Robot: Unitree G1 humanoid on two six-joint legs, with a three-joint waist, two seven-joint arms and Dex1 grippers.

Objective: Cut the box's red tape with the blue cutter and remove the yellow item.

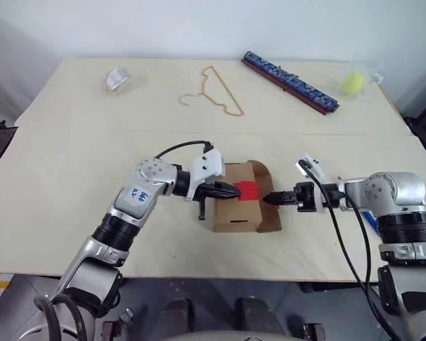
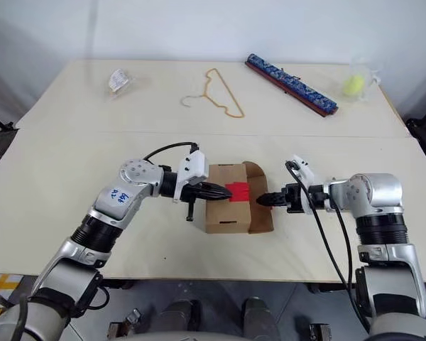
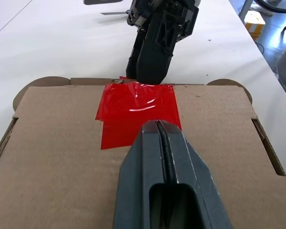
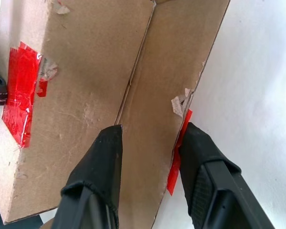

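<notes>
right gripper [image 4: 148, 143]: black fingers part-way apart, straddling the loose side flap [image 4: 167, 81] of the box [image 1: 234, 209]. one finger lies on the flap's face, the other on its outer edge where a torn strip of red tape hangs. jaws look to be closing on that flap, most likely to pull it open; a firm pinch can't be confirmed.

left gripper [image 3: 158, 130]: fingers pressed fully together, nothing between them. tip rests on top of the box at the edge of the red tape [image 3: 137, 112], apparently pinning the carton so it won't slide while the other arm works the flap.

the box sits at the near middle of the desk [image 1: 78, 149], between the two grippers, right-hand flap standing ajar. tape patch looks wrinkled and torn at its far edge, so the cut seems done.

blue cutter and yellow item: not identifiable here; the item is presumably inside the box.

far edge of desk: gold wire hanger [image 1: 216, 91], long blue patterned bar [image 1: 290, 82], yellow-green ball in a clear cup [image 1: 355, 82], all well apart from the work.
</notes>
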